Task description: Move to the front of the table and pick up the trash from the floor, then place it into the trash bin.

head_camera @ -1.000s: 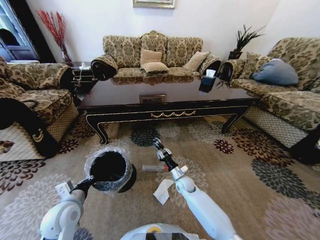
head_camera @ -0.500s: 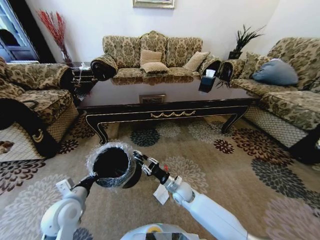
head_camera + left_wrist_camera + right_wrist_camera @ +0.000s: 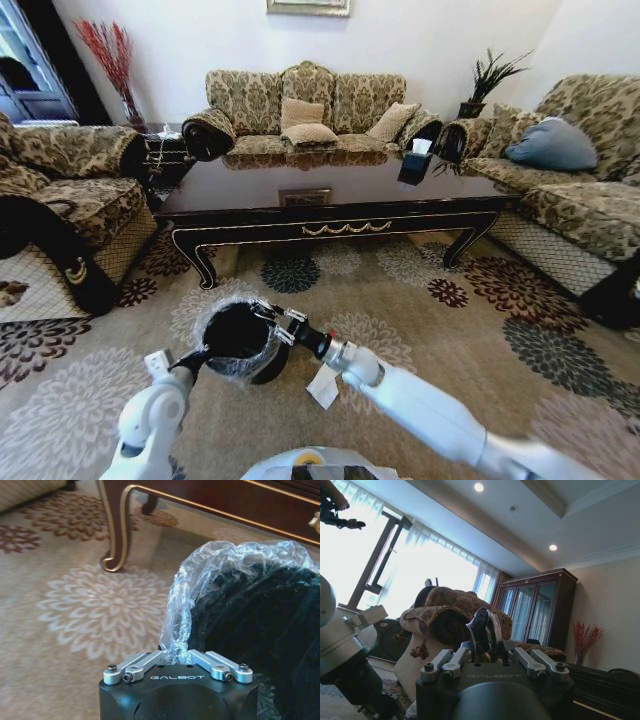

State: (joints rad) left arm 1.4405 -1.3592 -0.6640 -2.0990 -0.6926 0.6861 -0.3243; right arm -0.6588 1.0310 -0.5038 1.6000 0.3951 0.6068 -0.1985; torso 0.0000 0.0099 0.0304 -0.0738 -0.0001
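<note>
Gripping the trash bin rim, left fingers clamped, right gripper above, grasp unclear

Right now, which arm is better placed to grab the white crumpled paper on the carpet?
Right, probably. The left gripper is clamped on the round black plastic-lined bin at its rim. The right gripper hovers at the bin's mouth, with its arm close by the white crumpled paper.
</note>
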